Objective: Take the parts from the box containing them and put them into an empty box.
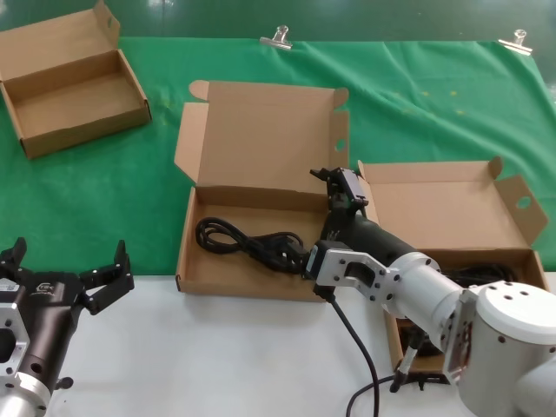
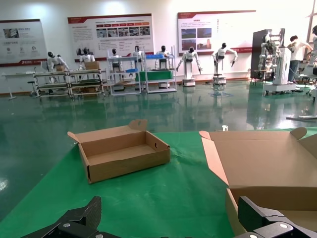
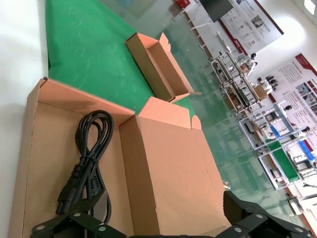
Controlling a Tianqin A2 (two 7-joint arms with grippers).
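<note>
The tabletop [image 1: 217,347] is viewed steeply from the head; a low, level view across it comes from the left wrist; the middle box [image 3: 163,168] is seen close from the right wrist, and is shared by all views.

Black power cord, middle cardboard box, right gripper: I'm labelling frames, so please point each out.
Black power cord with moulded plug [image 1: 248,241]: head view, on its coiled middle.
Large brown cardboard box with tall lid [image 1: 261,130]: head view, on the lid panel.
Right gripper [image 1: 340,184]: head view, midway between its fingertips.
</note>
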